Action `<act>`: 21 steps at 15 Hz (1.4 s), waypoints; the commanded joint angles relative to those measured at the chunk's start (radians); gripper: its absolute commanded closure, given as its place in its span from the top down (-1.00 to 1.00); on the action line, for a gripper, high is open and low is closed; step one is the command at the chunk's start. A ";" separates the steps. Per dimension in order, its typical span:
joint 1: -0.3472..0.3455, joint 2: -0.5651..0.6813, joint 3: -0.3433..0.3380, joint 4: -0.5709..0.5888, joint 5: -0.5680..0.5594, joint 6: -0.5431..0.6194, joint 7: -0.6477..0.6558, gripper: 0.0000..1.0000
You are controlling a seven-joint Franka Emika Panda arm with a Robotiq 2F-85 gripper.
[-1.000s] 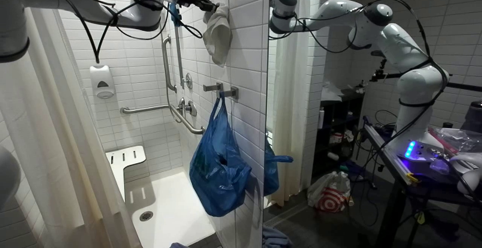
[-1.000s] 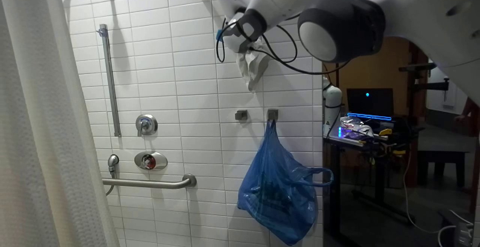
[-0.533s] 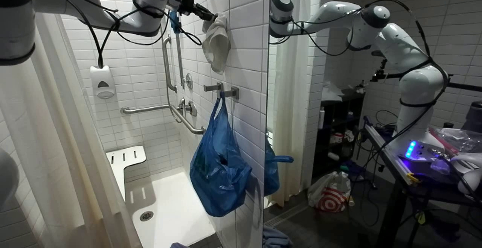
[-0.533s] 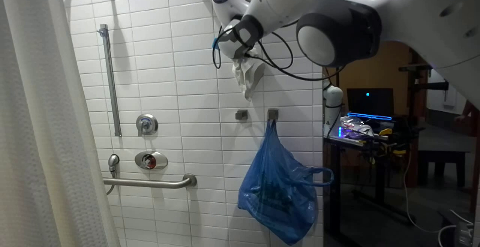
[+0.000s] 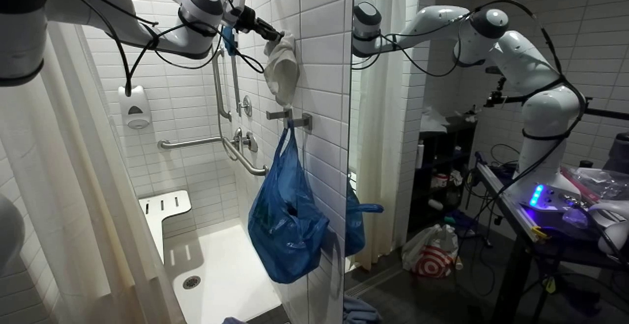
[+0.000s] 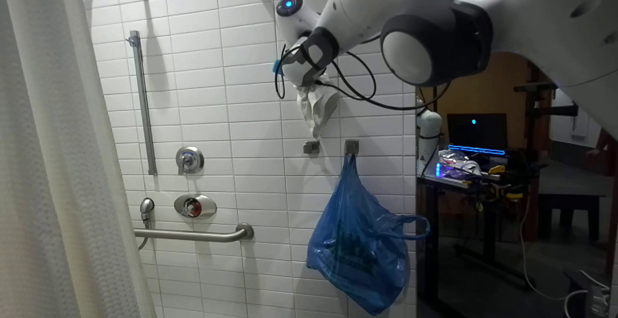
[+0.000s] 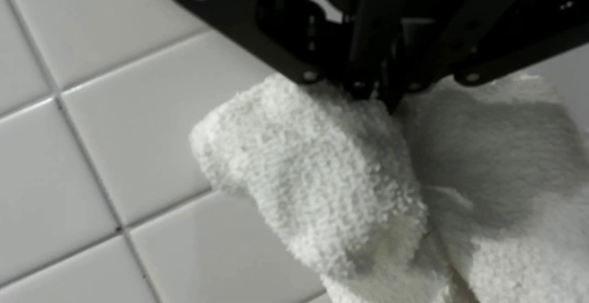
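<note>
My gripper (image 7: 385,93) has its jaws pinched tight on the top of the white cloth (image 7: 338,179), which hangs by the tile wall (image 6: 258,98) just above a metal hook (image 6: 311,148), so, being floppy, it could snag there if I dip too low

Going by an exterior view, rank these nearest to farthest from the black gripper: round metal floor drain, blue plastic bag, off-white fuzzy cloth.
1. Off-white fuzzy cloth: held in the black gripper.
2. Blue plastic bag: hanging below the cloth.
3. Round metal floor drain: picture's lower left.
</note>
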 commanded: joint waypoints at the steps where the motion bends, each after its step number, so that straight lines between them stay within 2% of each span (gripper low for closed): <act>1: -0.030 -0.046 0.033 -0.116 -0.050 0.117 0.043 -0.96; 7: -0.014 -0.128 0.053 -0.304 -0.034 0.283 0.062 -0.96; 13: -0.017 -0.210 0.065 -0.450 0.028 0.352 0.048 -0.96; 16: 0.038 -0.262 0.000 -0.502 0.034 0.389 0.080 -0.96; 18: 0.099 -0.285 -0.075 -0.526 0.021 0.412 0.114 -0.96; 21: 0.227 -0.291 -0.238 -0.559 0.012 0.450 0.159 -0.96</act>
